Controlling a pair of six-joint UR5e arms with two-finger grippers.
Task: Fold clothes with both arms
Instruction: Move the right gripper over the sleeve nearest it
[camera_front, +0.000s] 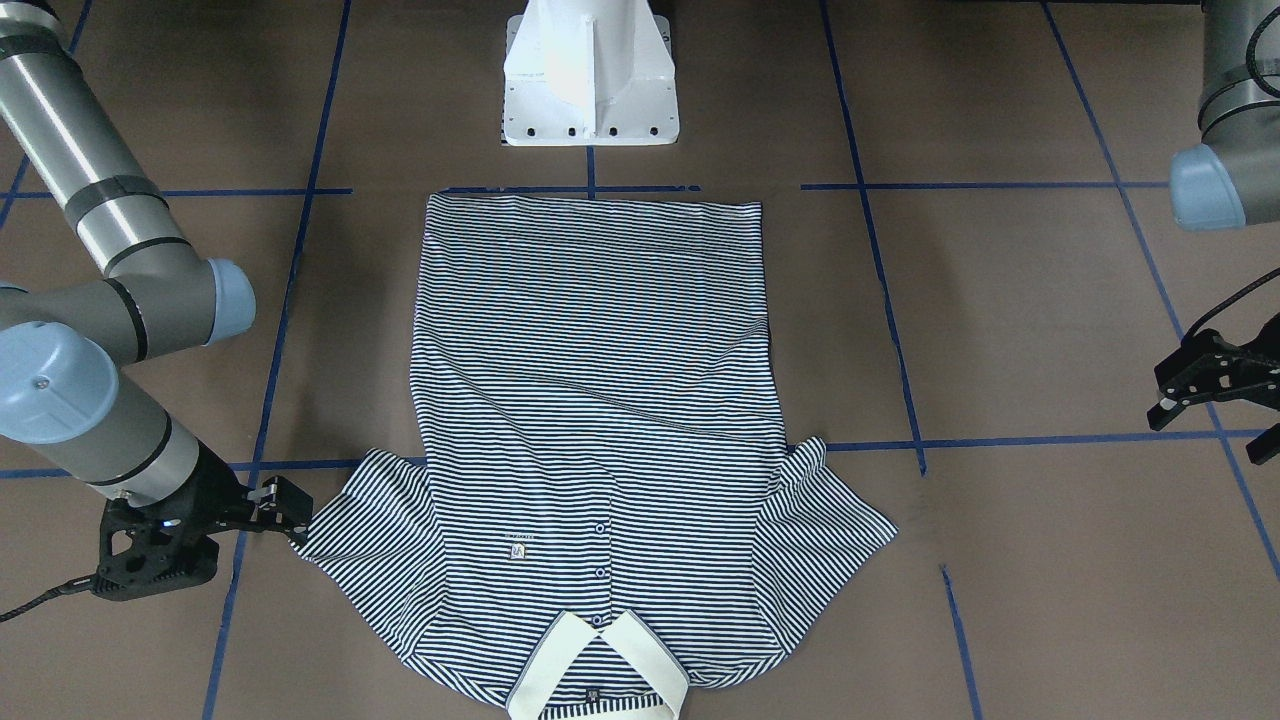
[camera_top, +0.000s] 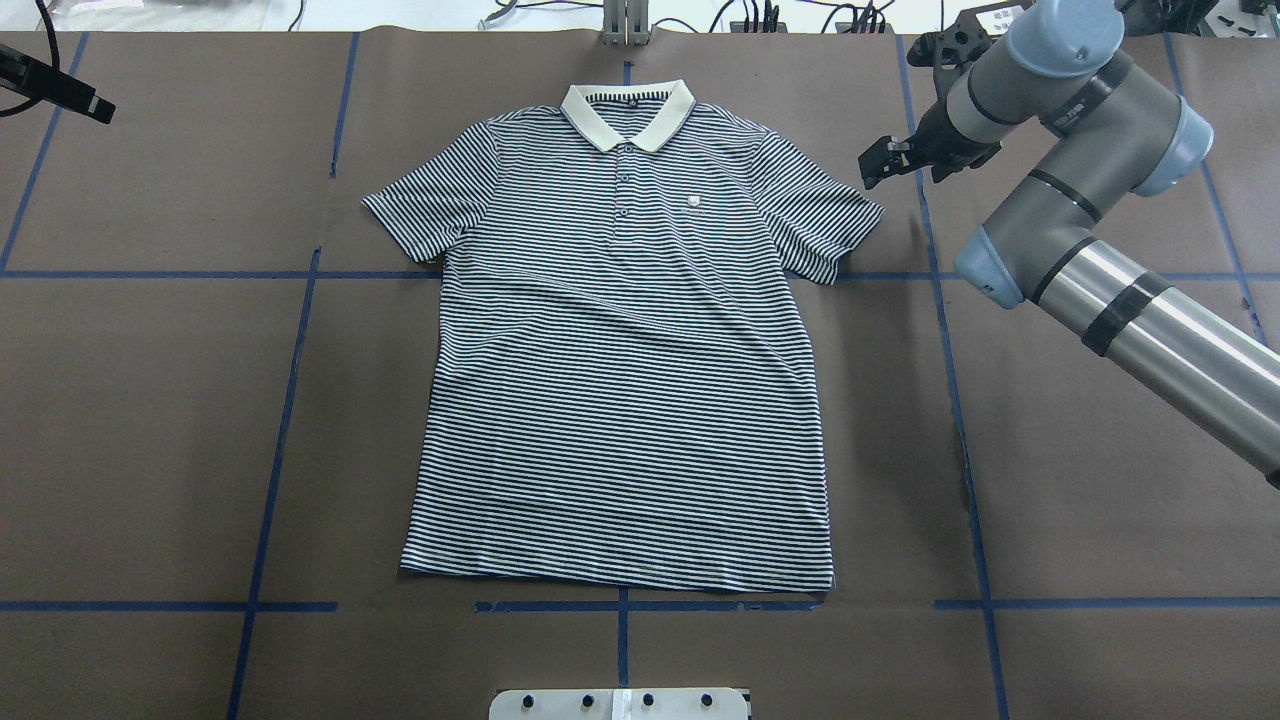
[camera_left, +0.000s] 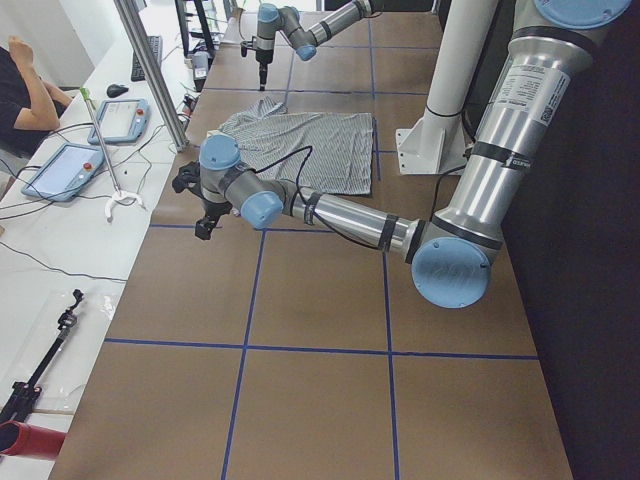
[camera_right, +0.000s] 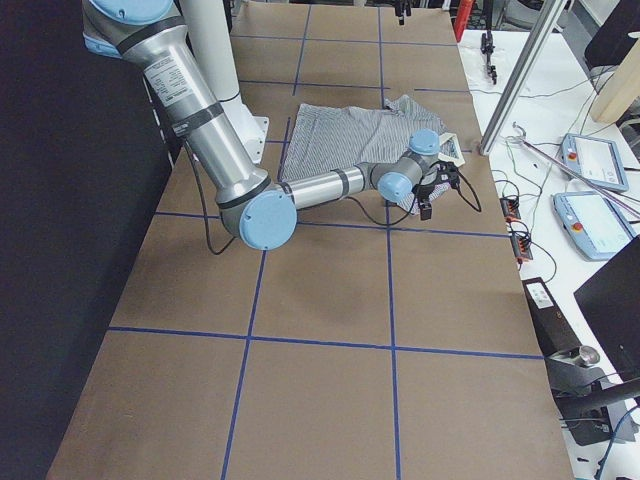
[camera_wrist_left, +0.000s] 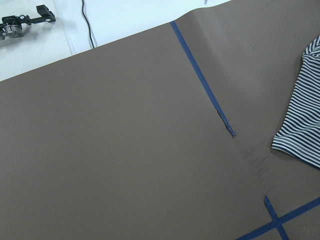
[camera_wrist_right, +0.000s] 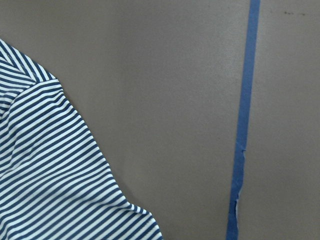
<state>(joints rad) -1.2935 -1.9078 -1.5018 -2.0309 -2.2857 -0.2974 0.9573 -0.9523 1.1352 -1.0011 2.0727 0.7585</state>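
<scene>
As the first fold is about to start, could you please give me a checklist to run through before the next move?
1. Polo shirt lying flat, front up, nothing folded yet: ok.
2. Right sleeve and left sleeve spread outward: ok.
3. Right gripper positioned at the right sleeve's tip: ok; whether it touches the cloth, cannot tell.
4. Left gripper positioned at the left sleeve: not ok, it is well apart from the shirt.
5. Both grippers open and holding nothing: ok, as far as the front-facing view shows.
</scene>
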